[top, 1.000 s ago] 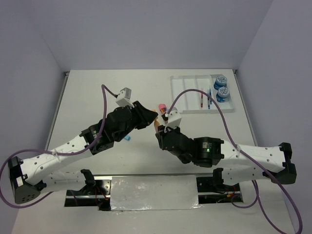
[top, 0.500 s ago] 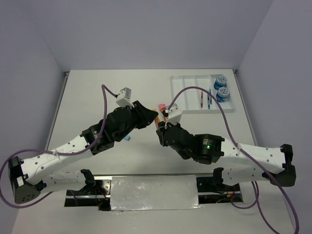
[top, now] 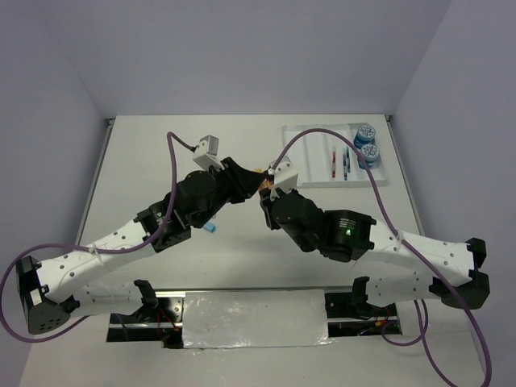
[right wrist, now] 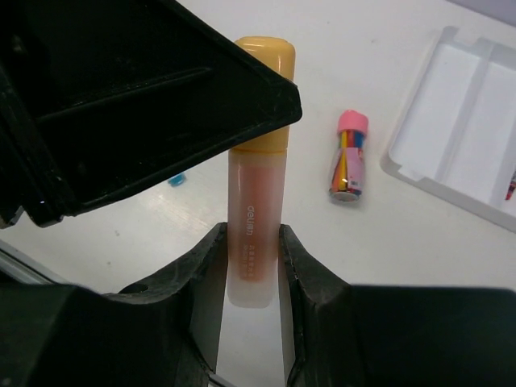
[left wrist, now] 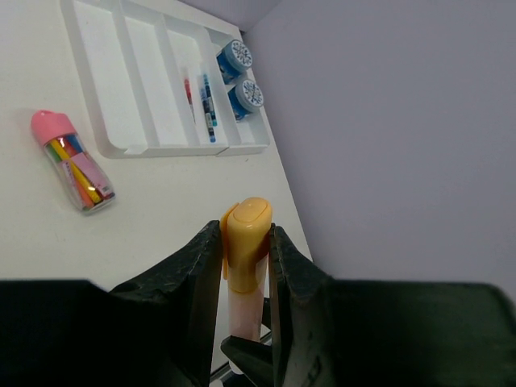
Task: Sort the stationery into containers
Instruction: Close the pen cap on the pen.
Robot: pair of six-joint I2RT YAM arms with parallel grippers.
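Observation:
An orange marker [right wrist: 256, 193] with a yellow-orange cap [left wrist: 246, 238] hangs above the table between both grippers. My left gripper [left wrist: 245, 230] is shut on the cap end. My right gripper [right wrist: 252, 234] is shut on the clear lower barrel. In the top view the two grippers meet at mid-table, left [top: 255, 182] and right [top: 267, 193]. The white four-compartment tray [top: 310, 153] lies at the far right. It holds two blue rolls [top: 364, 131] [top: 370, 151], a red pen [top: 333, 164] and two blue pens [top: 347, 161].
A pink-capped clear tube of coloured bits [right wrist: 348, 157] lies on the table left of the tray [left wrist: 105, 137]. A small light-blue piece [top: 210, 228] lies beside the left arm. Grey walls close in the table on three sides.
Both grippers, joined on the marker, have shifted a little toward the far side of the table. The pink-capped tube is now covered by them in the top view.

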